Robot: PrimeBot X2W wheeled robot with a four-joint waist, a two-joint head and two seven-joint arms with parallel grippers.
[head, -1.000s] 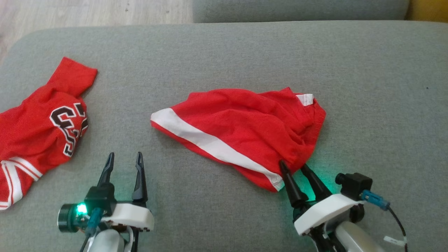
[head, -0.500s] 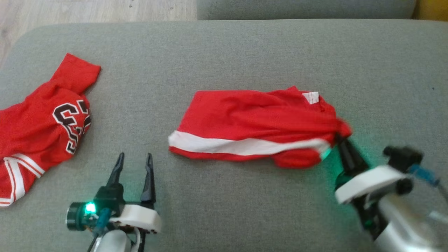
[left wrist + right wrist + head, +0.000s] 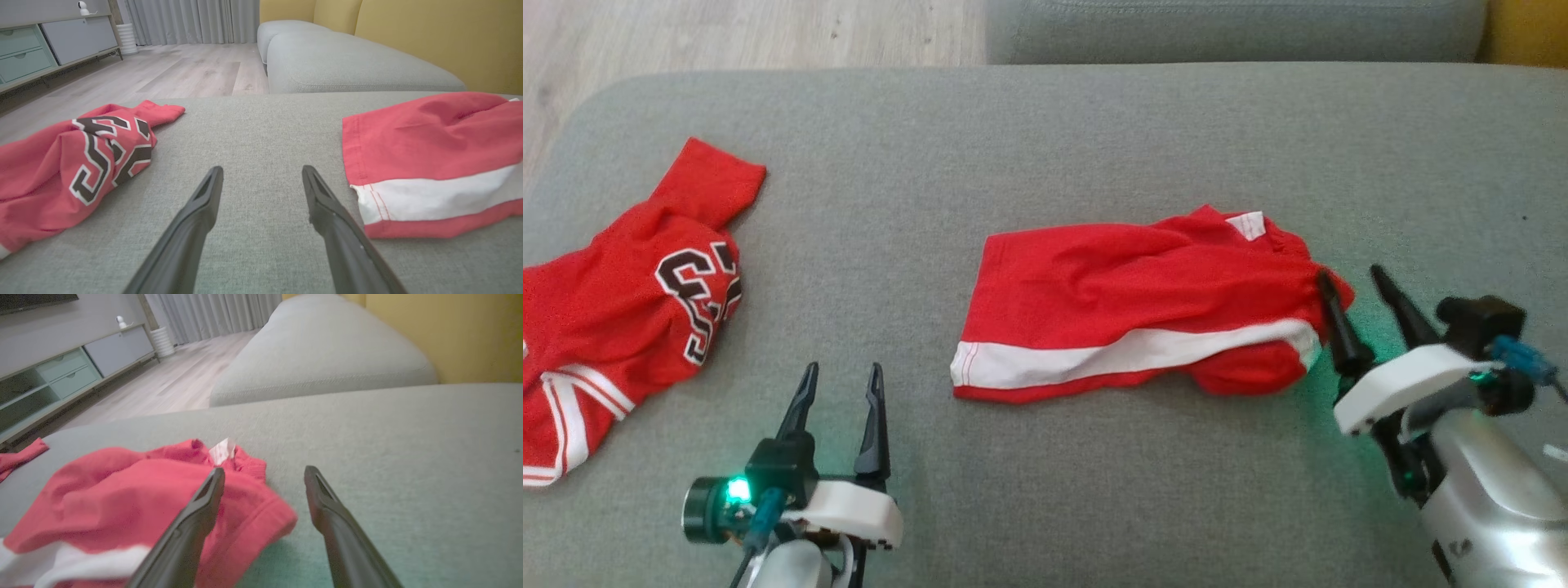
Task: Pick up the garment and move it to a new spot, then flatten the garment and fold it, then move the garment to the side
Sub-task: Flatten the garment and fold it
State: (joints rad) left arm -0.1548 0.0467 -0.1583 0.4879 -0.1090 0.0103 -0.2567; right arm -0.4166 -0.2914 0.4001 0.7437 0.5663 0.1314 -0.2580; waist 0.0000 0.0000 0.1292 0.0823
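Garment (image 3: 1127, 302) on cushion (image 3: 1094, 147); right tool (image 3: 1349, 271) parted alongside

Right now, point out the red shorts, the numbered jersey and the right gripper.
red shorts (image 3: 1127, 278), head view, middle of the red cloth.
numbered jersey (image 3: 613, 318), head view, red cloth beside its number.
right gripper (image 3: 1349, 274), head view, midway between its open fingertips.
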